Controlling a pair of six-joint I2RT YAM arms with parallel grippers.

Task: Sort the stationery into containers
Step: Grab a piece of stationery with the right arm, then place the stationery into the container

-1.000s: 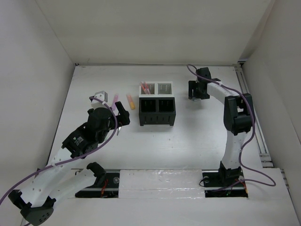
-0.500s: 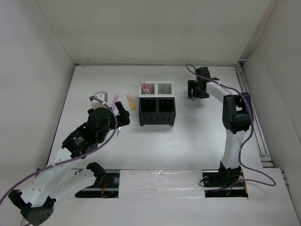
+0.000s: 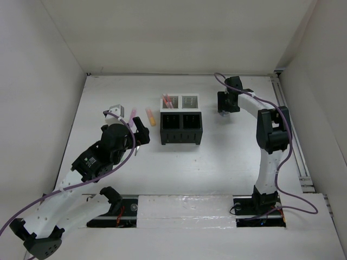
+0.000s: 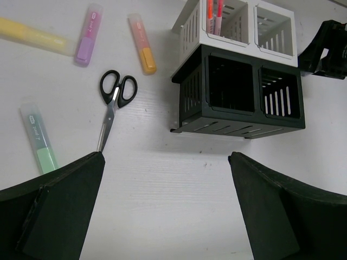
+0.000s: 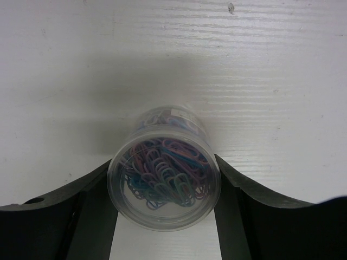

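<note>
A clear round tub of coloured paper clips (image 5: 164, 187) stands on the white table at the back right. My right gripper (image 5: 164, 162) is shut on it, one finger against each side. The containers (image 3: 181, 127) are a block of two white and two black mesh compartments (image 4: 238, 116); red pens (image 4: 214, 13) stand in the left white one. My left gripper (image 4: 165, 157) hovers open and holds nothing, short of the black compartments. To its left lie black-handled scissors (image 4: 114, 100) and green (image 4: 39, 143), yellow (image 4: 32, 37), pink (image 4: 87, 35) and orange (image 4: 142, 44) highlighters.
White walls enclose the table on the left, back and right. A rail (image 3: 293, 135) runs along the right edge. In the top view a small grey-white part of the left arm's wrist shows beside the pink highlighter (image 3: 132, 115).
The right gripper's jaws have closed in onto the paper clip tub and the wrist shifted slightly. The left arm has not moved.
</note>
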